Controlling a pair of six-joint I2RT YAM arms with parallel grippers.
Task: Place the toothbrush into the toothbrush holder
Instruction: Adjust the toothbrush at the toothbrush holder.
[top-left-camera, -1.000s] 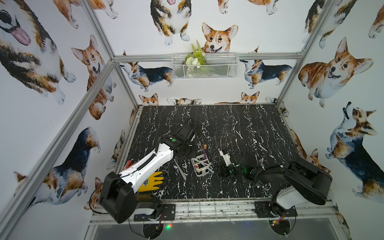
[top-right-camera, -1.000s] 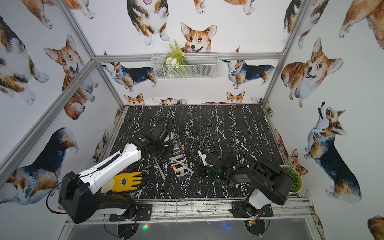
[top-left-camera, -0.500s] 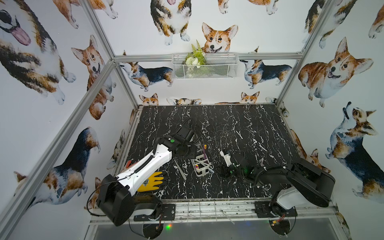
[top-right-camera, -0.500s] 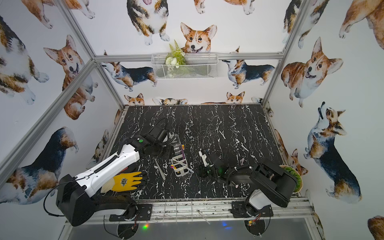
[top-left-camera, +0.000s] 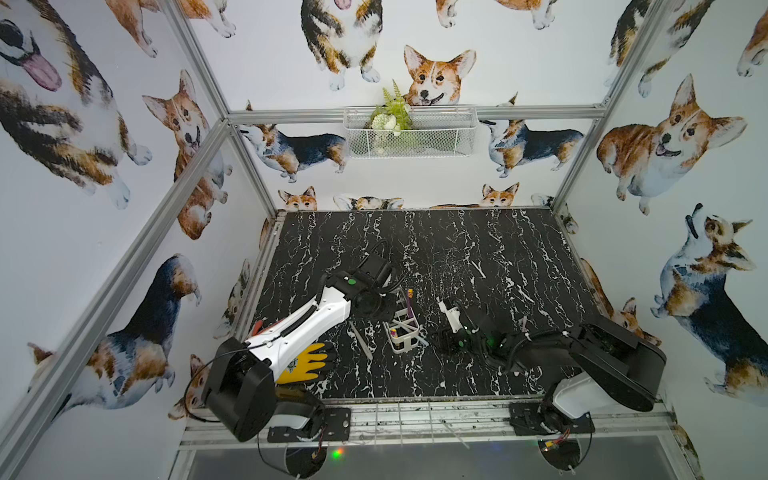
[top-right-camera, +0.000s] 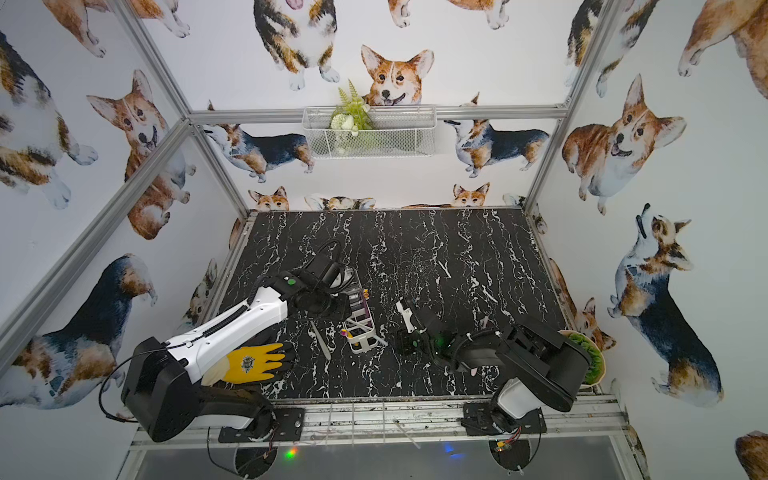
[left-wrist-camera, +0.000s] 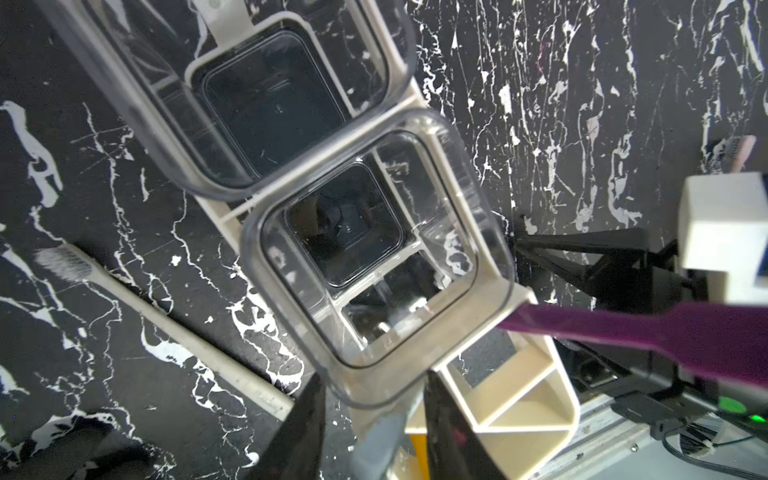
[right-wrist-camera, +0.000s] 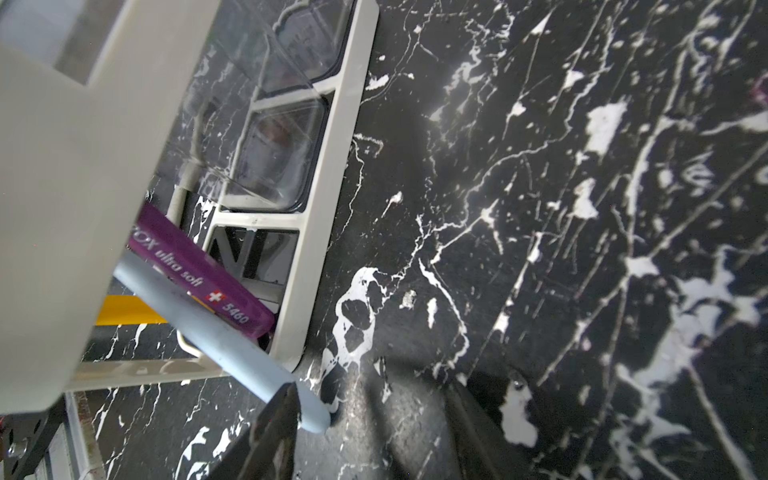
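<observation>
One grey-blue toothbrush (right-wrist-camera: 216, 336) slants across the toothbrush holder (right-wrist-camera: 332, 187) end, between the jaws of the left gripper (left-wrist-camera: 374, 378), grasp unclear; right gripper (right-wrist-camera: 374, 390), at the holder's three o'clock, unclenched.

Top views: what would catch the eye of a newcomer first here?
The corgi wallpaper on the walls strikes first, above the black marble table. Then comes the yellow glove lying beside the left arm near the front edge, and the purple toothbrush sticking up out of the toothbrush holder.

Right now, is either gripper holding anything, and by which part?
Nothing visibly held. Left fingers stand apart around the grey-blue toothbrush handle, gap showing on one side. Right fingers open, empty, beside that handle's end.
</observation>
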